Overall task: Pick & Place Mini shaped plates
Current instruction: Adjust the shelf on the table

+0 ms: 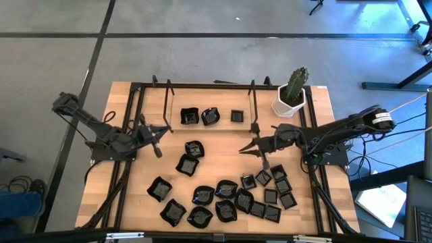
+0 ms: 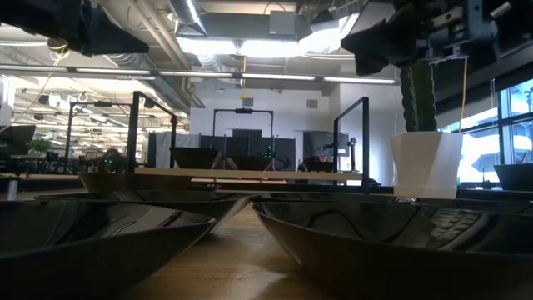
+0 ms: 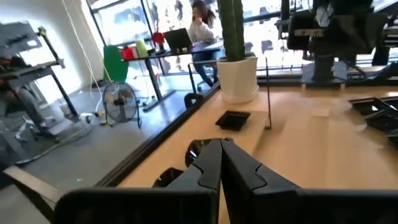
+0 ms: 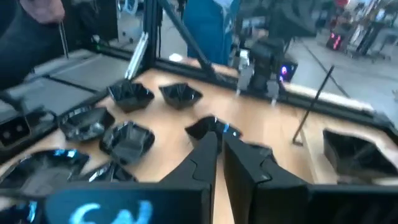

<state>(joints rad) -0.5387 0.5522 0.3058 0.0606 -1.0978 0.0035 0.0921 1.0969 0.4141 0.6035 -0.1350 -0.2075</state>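
Plates lie flat, rims up, no long axis; left fingers closed, right fingers nearly closed, empty.

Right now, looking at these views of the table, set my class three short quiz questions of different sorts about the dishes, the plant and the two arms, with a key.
1. True or false: the raised shelf at the back of the table holds three black dishes.
2. Which corner does the cactus pot stand in? A) back, near the right arm B) front, near the left arm C) centre
3. Fill in: the left gripper is ____ and holds nothing.

Key
1. True.
2. A.
3. Shut; it hangs over bare wood. The right gripper looks nearly shut, also empty.
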